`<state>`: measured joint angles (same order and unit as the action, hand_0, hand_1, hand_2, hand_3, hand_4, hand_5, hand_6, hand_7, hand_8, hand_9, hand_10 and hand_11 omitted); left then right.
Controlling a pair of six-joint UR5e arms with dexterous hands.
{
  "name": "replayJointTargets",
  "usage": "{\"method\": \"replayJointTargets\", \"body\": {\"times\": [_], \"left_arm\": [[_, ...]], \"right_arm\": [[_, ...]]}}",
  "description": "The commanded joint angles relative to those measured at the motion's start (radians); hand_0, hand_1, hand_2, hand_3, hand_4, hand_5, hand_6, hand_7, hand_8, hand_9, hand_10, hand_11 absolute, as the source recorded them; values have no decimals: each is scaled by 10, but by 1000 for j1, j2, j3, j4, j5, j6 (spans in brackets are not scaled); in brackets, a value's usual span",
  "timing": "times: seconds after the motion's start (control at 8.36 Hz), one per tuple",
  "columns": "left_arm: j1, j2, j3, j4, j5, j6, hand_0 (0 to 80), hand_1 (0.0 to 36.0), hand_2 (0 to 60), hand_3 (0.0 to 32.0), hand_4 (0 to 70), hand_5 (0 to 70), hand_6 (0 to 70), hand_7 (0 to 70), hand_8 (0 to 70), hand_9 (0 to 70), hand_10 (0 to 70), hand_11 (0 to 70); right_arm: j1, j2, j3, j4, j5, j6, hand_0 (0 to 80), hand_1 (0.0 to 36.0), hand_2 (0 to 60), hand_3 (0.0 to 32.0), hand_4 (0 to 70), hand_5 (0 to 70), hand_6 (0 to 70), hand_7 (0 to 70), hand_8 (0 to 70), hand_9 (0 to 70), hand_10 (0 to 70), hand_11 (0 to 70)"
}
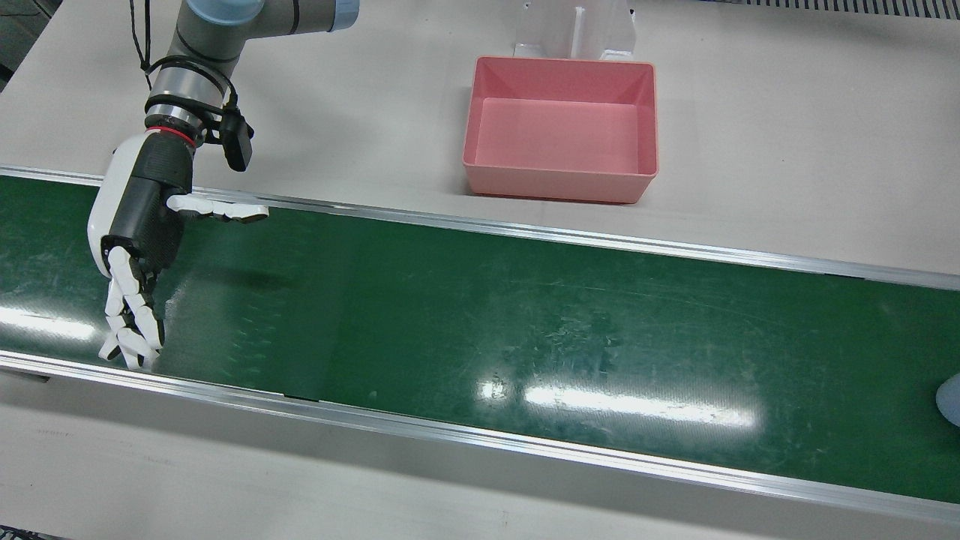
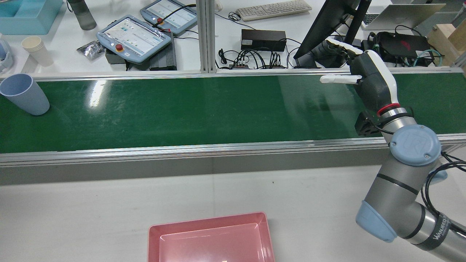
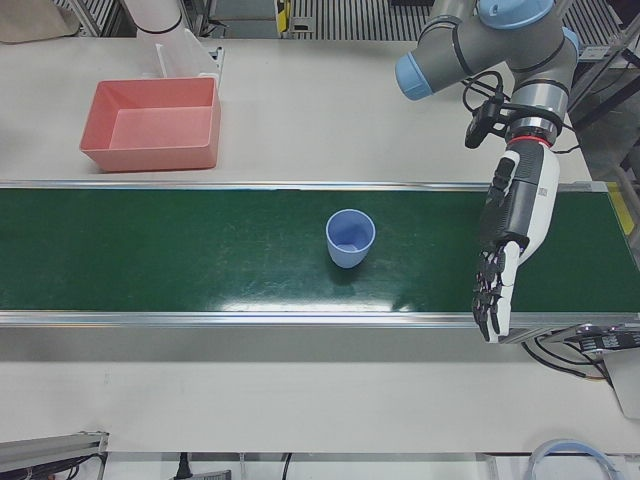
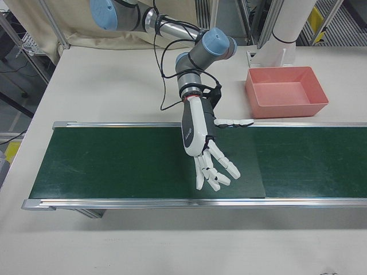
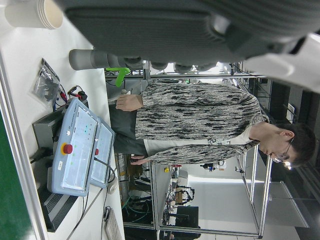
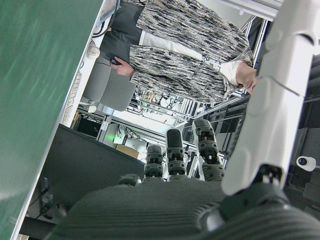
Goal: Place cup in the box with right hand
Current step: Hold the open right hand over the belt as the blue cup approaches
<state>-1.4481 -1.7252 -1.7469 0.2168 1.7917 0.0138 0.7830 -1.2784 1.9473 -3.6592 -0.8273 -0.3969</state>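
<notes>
A light blue cup (image 3: 350, 238) stands upright on the green belt (image 1: 525, 322). It shows at the belt's far left in the rear view (image 2: 23, 94) and cut off at the right edge of the front view (image 1: 951, 401). The pink box (image 1: 562, 127) sits empty on the white table beside the belt. My right hand (image 1: 139, 240) is open with its fingers spread, low over the belt and far from the cup; it also shows in the right-front view (image 4: 203, 149). My left hand (image 3: 510, 245) is open and empty over the belt on the cup's other side.
Aluminium rails (image 1: 480, 225) edge the belt. A white stand (image 1: 574, 30) rises behind the box. Beyond the belt are teach pendants (image 2: 133, 38), paper cups (image 2: 32, 49), cables and a monitor (image 2: 327, 25). A person (image 5: 200, 125) stands there.
</notes>
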Motion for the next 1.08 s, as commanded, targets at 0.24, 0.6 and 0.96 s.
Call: {"method": "replayJointTargets", "body": {"times": [0.24,0.6,0.96], "left_arm": [[1,-1,1,0,0,0,0,0,0,0,0,0,0,0,0,0,0,0],[2,-1,1,0,0,0,0,0,0,0,0,0,0,0,0,0,0,0],[2,-1,1,0,0,0,0,0,0,0,0,0,0,0,0,0,0,0]], "right_arm": [[-40,60,-93,10,24,-20,503,143,0,0,6,51,74,286,66,139,0,0],[-88,48,-93,10,24,-19,502,140,0,0,0,52,72,275,70,136,0,0],[-90,42,-93,8,24,-17,488,125,0,0,0,51,65,238,68,129,0,0]]}}
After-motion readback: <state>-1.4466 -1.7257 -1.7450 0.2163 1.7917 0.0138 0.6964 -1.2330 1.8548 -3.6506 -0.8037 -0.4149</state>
